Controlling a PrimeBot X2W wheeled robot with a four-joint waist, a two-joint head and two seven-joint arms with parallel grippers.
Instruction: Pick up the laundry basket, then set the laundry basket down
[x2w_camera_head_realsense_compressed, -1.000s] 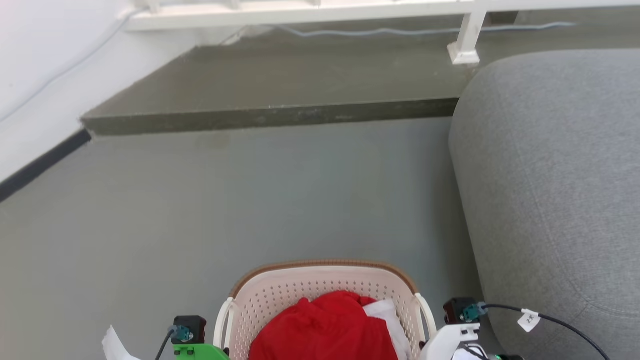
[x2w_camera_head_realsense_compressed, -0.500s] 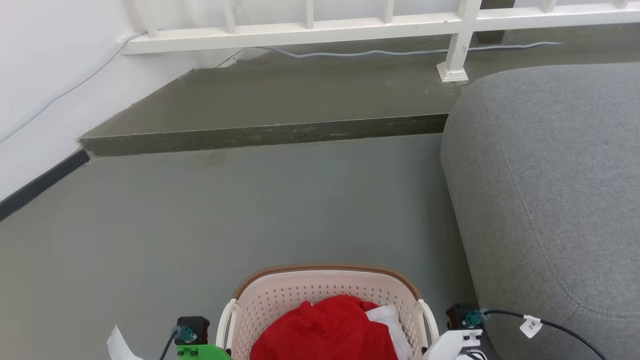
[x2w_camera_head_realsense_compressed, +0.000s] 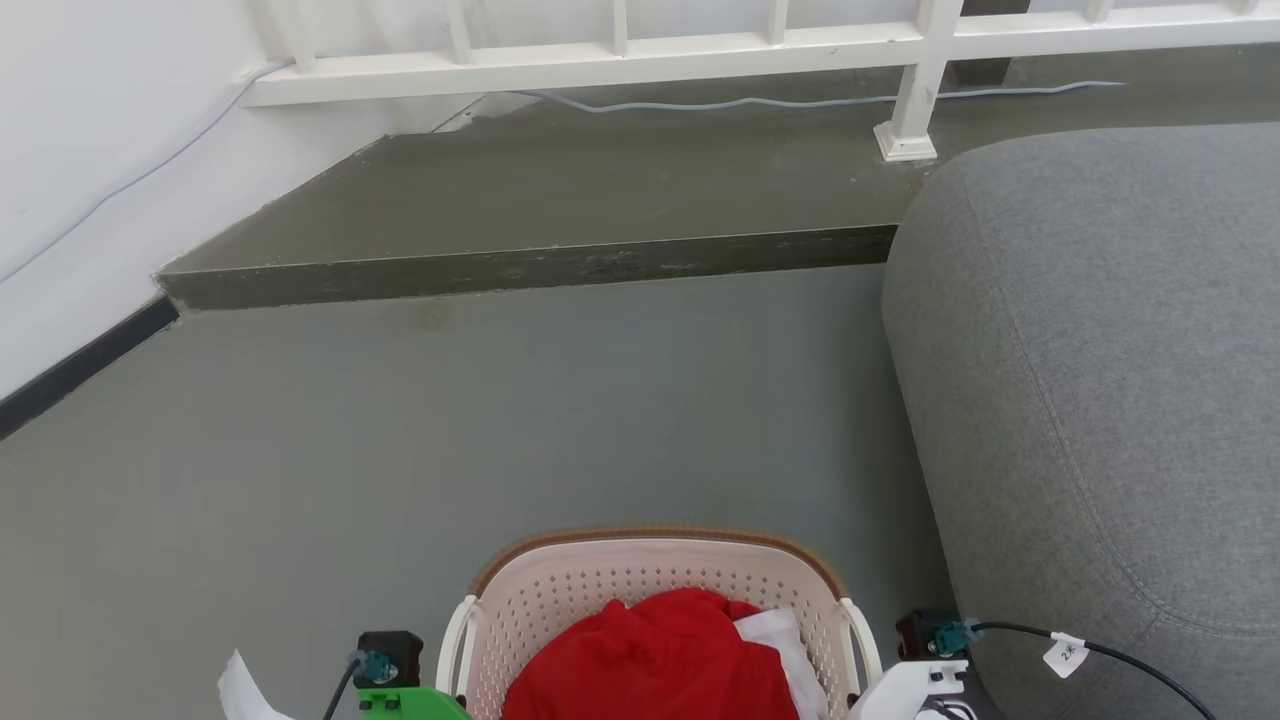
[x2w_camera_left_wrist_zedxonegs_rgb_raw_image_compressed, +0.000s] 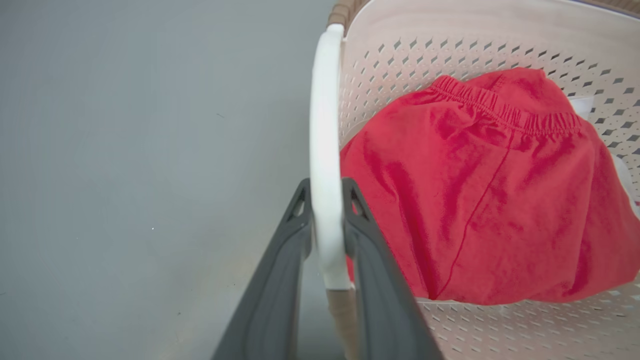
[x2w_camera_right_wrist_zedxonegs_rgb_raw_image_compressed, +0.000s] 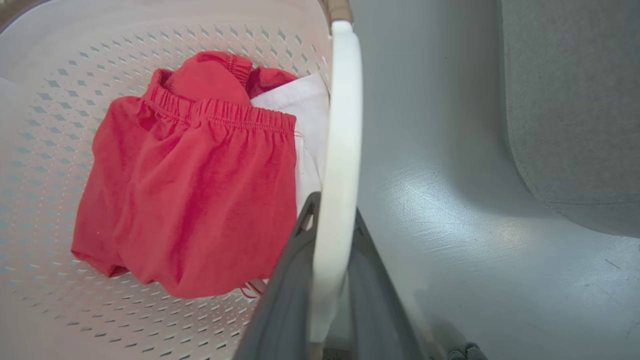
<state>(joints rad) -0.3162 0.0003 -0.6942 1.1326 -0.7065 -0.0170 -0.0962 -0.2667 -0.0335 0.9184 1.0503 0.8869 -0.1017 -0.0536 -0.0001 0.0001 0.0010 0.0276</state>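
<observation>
Laundry basket (x2w_camera_head_realsense_compressed: 600, 590), cream-white and perforated with a brown woven-look rim, shows low at the head view's centre, holding a red garment (x2w_camera_left_wrist_zedxonegs_rgb_raw_image_compressed: 475, 190) and a white cloth (x2w_camera_right_wrist_zedxonegs_rgb_raw_image_compressed: 300, 107). The left gripper (x2w_camera_left_wrist_zedxonegs_rgb_raw_image_compressed: 325, 187) clamps its left white handle (x2w_camera_left_wrist_zedxonegs_rgb_raw_image_compressed: 324, 125), the right gripper (x2w_camera_right_wrist_zedxonegs_rgb_raw_image_compressed: 334, 212) its right handle (x2w_camera_right_wrist_zedxonegs_rgb_raw_image_compressed: 342, 125). Grey floor (x2w_camera_head_realsense_compressed: 500, 420) surrounds it, with a grey sofa (x2w_camera_head_realsense_compressed: 1100, 350) near on the right.

The laundry basket (x2w_camera_head_realsense_compressed: 560, 590) is smooth perforated plastic, its rim woven-look. The red garment (x2w_camera_left_wrist_zedxonegs_rgb_raw_image_compressed: 490, 190) is matt cloth, the floor (x2w_camera_head_realsense_compressed: 500, 420) faintly glossy, the sofa (x2w_camera_head_realsense_compressed: 1100, 350) coarse fabric.
</observation>
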